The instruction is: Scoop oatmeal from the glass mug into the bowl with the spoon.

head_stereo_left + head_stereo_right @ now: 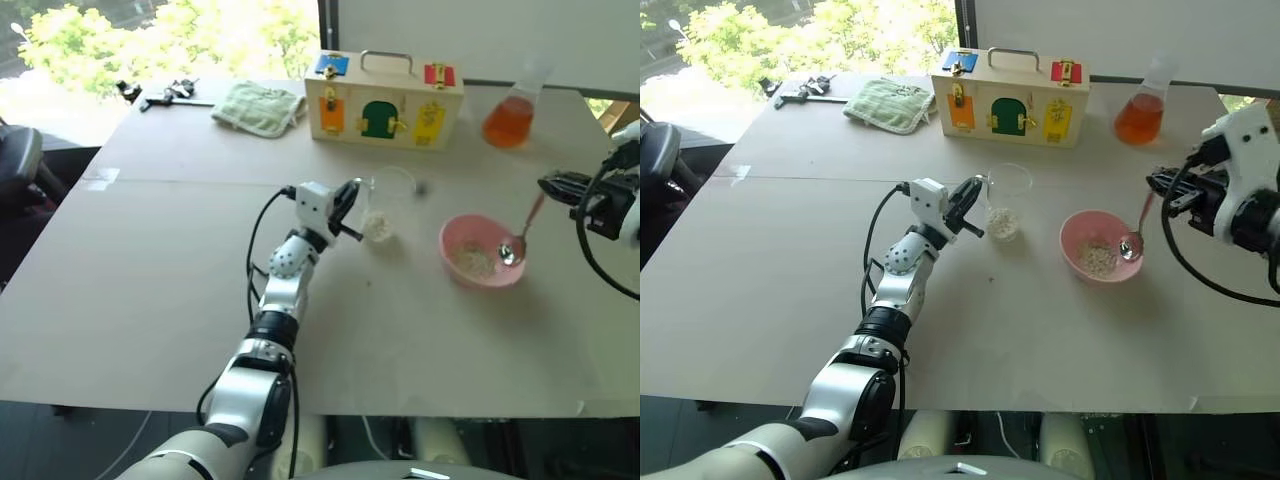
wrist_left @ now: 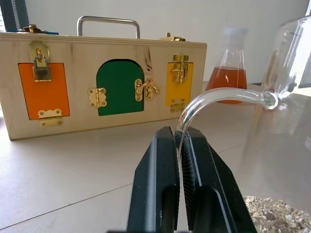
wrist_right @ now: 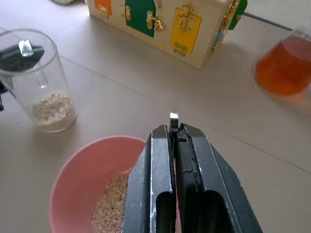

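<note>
The glass mug (image 1: 386,200) stands mid-table with a small heap of oatmeal (image 1: 378,227) at its bottom. My left gripper (image 1: 351,200) is shut on the mug's curved handle (image 2: 218,96), which is pinched between the black fingers (image 2: 160,170). To the right sits the pink bowl (image 1: 447,240) with some oatmeal (image 1: 474,262) in it. My right gripper (image 1: 1156,183) is shut on the spoon's (image 1: 523,232) handle. The spoon slopes down and its small oval end hangs over the bowl's right side. In the right wrist view the handle's end (image 3: 174,118) sticks out between the shut fingers.
A wooden box with coloured latched doors (image 1: 383,100) stands behind the mug. A flask of orange liquid (image 1: 510,120) is at the back right. A green cloth (image 1: 258,106) and dark tools (image 1: 165,93) lie at the back left.
</note>
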You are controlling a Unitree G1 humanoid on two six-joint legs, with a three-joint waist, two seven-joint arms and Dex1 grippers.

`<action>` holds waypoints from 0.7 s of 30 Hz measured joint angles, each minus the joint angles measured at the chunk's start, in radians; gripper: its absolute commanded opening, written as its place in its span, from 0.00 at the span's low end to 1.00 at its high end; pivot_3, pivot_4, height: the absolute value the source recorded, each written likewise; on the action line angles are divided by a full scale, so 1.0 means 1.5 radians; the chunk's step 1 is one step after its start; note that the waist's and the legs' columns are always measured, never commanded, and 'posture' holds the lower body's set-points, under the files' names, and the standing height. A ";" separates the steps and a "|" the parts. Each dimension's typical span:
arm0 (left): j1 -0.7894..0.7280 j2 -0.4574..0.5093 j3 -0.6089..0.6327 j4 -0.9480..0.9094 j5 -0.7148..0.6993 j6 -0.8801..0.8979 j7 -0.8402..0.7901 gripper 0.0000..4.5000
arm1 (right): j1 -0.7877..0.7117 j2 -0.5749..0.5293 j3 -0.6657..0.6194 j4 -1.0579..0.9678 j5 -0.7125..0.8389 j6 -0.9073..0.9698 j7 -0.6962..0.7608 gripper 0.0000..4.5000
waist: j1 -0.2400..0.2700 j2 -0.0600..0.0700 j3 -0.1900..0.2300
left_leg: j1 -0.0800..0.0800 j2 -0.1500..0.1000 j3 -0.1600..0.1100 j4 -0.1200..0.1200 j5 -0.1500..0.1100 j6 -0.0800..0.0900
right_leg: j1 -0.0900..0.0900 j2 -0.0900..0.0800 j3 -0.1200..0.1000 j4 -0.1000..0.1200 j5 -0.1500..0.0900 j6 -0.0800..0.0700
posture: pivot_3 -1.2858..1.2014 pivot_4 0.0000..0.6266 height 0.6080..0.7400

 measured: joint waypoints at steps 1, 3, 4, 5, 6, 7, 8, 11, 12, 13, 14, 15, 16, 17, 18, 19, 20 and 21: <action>0.000 0.000 0.000 0.002 0.000 -0.001 0.001 0.01 | -0.004 0.002 0.004 0.000 -0.004 0.001 0.005 0.00 | 0.000 0.000 0.000 | 0.000 0.000 0.000 0.000 0.000 0.000 | 0.000 0.000 0.000 0.000 0.000 0.000 | 0.52 0.24 1.00; 0.000 -0.001 0.000 0.004 0.000 -0.003 0.001 0.01 | -0.019 0.023 0.004 0.004 -0.010 0.004 0.013 0.00 | 0.000 0.000 0.000 | 0.000 0.000 0.000 0.000 0.000 0.000 | 0.000 0.000 0.000 0.000 0.000 0.000 | 0.52 0.24 1.00; -0.001 -0.002 0.000 0.004 0.000 -0.004 0.002 0.01 | -0.021 0.035 0.000 0.011 -0.009 0.005 0.012 0.00 | 0.000 -0.001 0.000 | 0.000 0.000 0.000 0.000 0.000 0.000 | 0.000 0.000 0.000 0.000 0.000 0.000 | 0.52 0.24 1.00; -0.001 -0.002 0.000 0.004 0.000 -0.005 0.002 0.01 | -0.025 0.062 -0.015 0.026 0.000 0.015 0.002 0.00 | 0.001 -0.001 0.000 | 0.000 0.000 0.000 0.000 0.000 0.000 | 0.000 0.000 -0.001 0.000 0.000 0.000 | 0.52 0.24 1.00; -0.001 -0.002 0.000 0.004 0.000 -0.005 0.002 0.01 | -0.027 0.077 -0.026 0.036 0.012 0.019 -0.007 0.00 | 0.001 -0.001 0.000 | 0.000 0.000 0.000 0.001 0.000 0.000 | 0.000 0.000 -0.001 0.000 0.000 0.000 | 0.52 0.24 1.00; -0.001 -0.001 0.000 0.004 0.000 -0.006 0.002 0.01 | -0.031 0.105 -0.047 0.054 0.037 0.029 -0.029 0.00 | 0.001 -0.001 0.001 | 0.000 0.000 0.000 0.001 0.000 0.000 | 0.000 0.000 -0.001 0.000 0.000 0.000 | 0.52 0.24 1.00; -0.001 -0.001 0.000 0.004 0.000 -0.006 0.002 0.01 | -0.036 0.125 -0.066 0.070 0.062 0.036 -0.050 0.00 | 0.001 -0.001 0.001 | 0.000 0.000 0.000 0.001 0.000 0.000 | 0.000 0.000 -0.001 0.001 0.000 0.000 | 0.52 0.24 1.00; 0.000 -0.001 0.000 0.004 0.000 -0.006 0.002 0.01 | -0.038 0.171 -0.123 0.105 0.144 0.052 -0.116 0.00 | 0.001 -0.001 0.000 | 0.000 0.000 0.000 0.001 0.000 0.000 | 0.000 0.000 -0.001 0.001 0.000 0.000 | 0.52 0.24 1.00; 0.000 -0.001 0.000 0.004 0.000 -0.006 0.002 0.01 | -0.035 0.185 -0.141 0.117 0.168 0.055 -0.139 0.00 | 0.001 -0.001 0.000 | 0.000 0.000 0.000 0.001 0.000 0.000 | 0.000 0.000 -0.001 0.001 0.000 0.000 | 0.52 0.24 1.00; 0.000 -0.001 0.000 0.004 0.000 -0.006 0.002 0.01 | -0.028 0.201 -0.161 0.129 0.199 0.055 -0.164 0.00 | 0.001 -0.001 0.000 | 0.000 0.000 0.000 0.001 0.000 0.000 | 0.000 0.000 -0.001 0.001 0.000 0.000 | 0.52 0.24 1.00; 0.000 0.000 0.000 0.004 0.000 -0.006 0.002 0.01 | -0.024 0.211 -0.172 0.136 0.218 0.055 -0.178 0.00 | 0.001 -0.001 0.000 | 0.000 0.000 0.000 0.001 0.000 0.000 | 0.000 0.000 -0.001 0.001 0.000 0.000 | 0.52 0.24 1.00; 0.000 0.002 0.000 0.004 0.000 -0.006 0.002 0.01 | -0.024 0.230 -0.183 0.147 0.258 0.051 -0.210 0.00 | 0.001 -0.001 0.000 | 0.000 0.000 0.000 0.001 0.000 0.000 | 0.000 0.000 -0.001 0.001 0.000 0.000 | 0.52 0.24 1.00; 0.000 0.002 0.000 0.004 0.000 -0.006 0.002 0.01 | -0.026 0.239 -0.187 0.150 0.282 0.045 -0.229 0.00 | 0.000 -0.001 0.000 | 0.000 0.000 0.001 0.001 0.000 0.000 | 0.000 0.000 -0.001 0.001 0.000 0.000 | 0.52 0.24 1.00; 0.000 0.002 0.000 0.004 0.000 -0.006 0.002 0.01 | -0.031 0.247 -0.188 0.153 0.304 0.040 -0.249 0.00 | -0.002 -0.001 0.000 | 0.000 0.000 0.001 0.001 0.000 0.000 | 0.000 0.000 0.000 0.001 0.000 0.000 | 0.52 0.24 1.00; 0.000 0.002 0.000 0.005 0.000 -0.006 0.002 0.01 | -0.059 0.258 -0.185 0.157 0.342 0.027 -0.283 0.00 | -0.003 0.000 0.000 | 0.001 0.000 0.001 0.001 0.000 0.000 | 0.000 0.000 0.000 0.002 0.000 0.000 | 0.52 0.24 1.00; 0.000 0.001 -0.001 0.005 0.000 -0.006 0.002 0.01 | -0.072 0.259 -0.184 0.157 0.355 0.021 -0.292 0.00 | -0.003 0.000 0.000 | 0.001 0.000 0.001 0.001 0.000 0.000 | 0.000 0.000 0.001 0.002 0.000 0.000 | 0.52 0.24 1.00; 0.000 0.001 0.000 0.005 0.000 -0.006 0.002 0.01 | -0.102 0.263 -0.173 0.157 0.372 0.010 -0.310 0.00 | -0.004 0.000 0.000 | 0.001 0.000 0.001 0.001 0.000 0.000 | 0.000 0.000 0.001 0.003 0.000 0.000 | 0.52 0.24 1.00; -0.001 0.000 -0.001 0.005 0.000 -0.006 0.002 0.01 | -0.147 0.274 -0.155 0.153 0.396 -0.006 -0.329 0.00 | -0.004 0.000 0.000 | 0.001 0.000 0.001 0.001 0.000 0.000 | 0.000 0.001 0.001 0.003 0.000 0.000 | 0.52 0.24 1.00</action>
